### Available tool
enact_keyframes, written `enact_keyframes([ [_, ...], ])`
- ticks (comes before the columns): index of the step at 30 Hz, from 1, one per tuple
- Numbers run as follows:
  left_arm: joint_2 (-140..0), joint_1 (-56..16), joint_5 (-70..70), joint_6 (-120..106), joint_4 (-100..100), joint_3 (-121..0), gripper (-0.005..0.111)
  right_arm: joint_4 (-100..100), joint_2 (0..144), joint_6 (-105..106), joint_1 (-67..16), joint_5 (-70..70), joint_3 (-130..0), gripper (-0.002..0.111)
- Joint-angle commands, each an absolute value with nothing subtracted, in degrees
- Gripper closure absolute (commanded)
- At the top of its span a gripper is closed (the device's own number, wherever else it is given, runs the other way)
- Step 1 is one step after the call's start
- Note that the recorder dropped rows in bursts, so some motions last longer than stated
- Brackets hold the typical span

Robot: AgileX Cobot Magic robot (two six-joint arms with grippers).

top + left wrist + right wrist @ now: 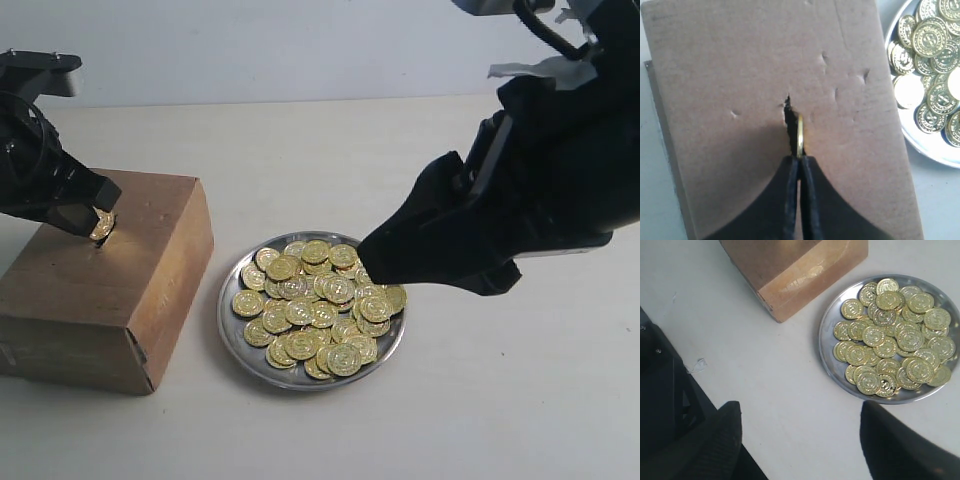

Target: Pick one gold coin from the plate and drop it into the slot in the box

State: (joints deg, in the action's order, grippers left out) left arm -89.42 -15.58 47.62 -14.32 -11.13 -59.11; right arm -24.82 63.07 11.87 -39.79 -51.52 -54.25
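The brown cardboard box stands at the left. My left gripper is over its top, shut on one gold coin. The coin is held edge-on, its lower part in the dark slot in the box top. The silver plate, right of the box, holds a heap of gold coins. My right gripper stands open with nothing between its fingers. In the exterior view it hangs above the plate's right side.
The pale tabletop spreads around the box and the plate. The box top has several small dents near the slot. The plate rim lies close to the box's side.
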Motion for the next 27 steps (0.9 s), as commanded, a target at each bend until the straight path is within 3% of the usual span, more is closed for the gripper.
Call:
enact_keyframes([
  [1,-89.5,-15.4,46.8,-14.3,-11.5,-59.4,0.094,-25.1,62.6,12.3,-39.7,-50.9,-54.1,0.044],
  [5,-89.5,-15.4,46.7,-14.3,-11.5,-59.4,0.076,-25.1,62.6,12.3,-39.7,-50.9,-54.1,0.044],
  [11,-89.4,-15.4,46.6,-14.3,-11.5,-59.4,0.073,-25.1,62.6,12.8,-39.7,-50.5,-54.1,0.045],
  [13,-88.8,-15.4,46.1,-14.3,-11.3,-59.4,0.076,-24.5,62.0,12.9,-39.7,-48.9,-54.1,0.051],
  [14,-87.9,-15.4,46.0,-14.5,-11.3,-59.4,0.083,-24.3,61.4,12.9,-39.7,-47.7,-54.1,0.058],
  [17,-83.9,-15.4,44.6,-14.5,-12.5,-59.4,0.106,-23.4,58.1,14.8,-39.7,-44.2,-54.1,0.091],
  [19,-79.0,-15.4,42.2,-14.6,-14.4,-58.5,0.107,-23.4,54.8,17.1,-39.7,-41.5,-54.1,0.109],
  [27,-50.8,-15.4,22.2,-21.2,-24.0,-42.3,0.107,-24.2,37.5,17.9,-39.7,-37.6,-49.0,0.108],
])
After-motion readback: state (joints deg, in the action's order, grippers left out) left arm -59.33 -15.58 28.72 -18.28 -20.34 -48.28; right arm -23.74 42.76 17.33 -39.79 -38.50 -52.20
